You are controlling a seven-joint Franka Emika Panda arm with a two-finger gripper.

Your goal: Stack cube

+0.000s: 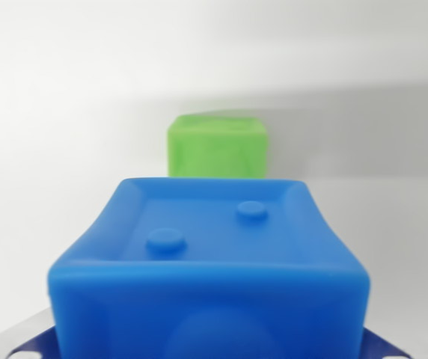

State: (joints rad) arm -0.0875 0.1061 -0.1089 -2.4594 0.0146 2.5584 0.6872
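Blue cube [210,262] fills the foreground; green cube [218,146] sits beyond at 12 o'clock. Finger state: cannot tell.

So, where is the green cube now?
In the wrist view, the green cube sits at centre on the white surface, behind the blue cube.

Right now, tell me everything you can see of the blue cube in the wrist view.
The blue, soft-looking plastic or rubber cube fills the lower centre of the wrist view, close to the camera. Its upward-facing side has a raised rim around a recessed panel carrying two round studs. The near side shows a faint round recess. Edges are rounded and the sides bow slightly. Blue-and-metal tool parts show at both lower corners beside it, though contact is not clear. The green cube sits behind it on the white surface, apart or touching I cannot tell.
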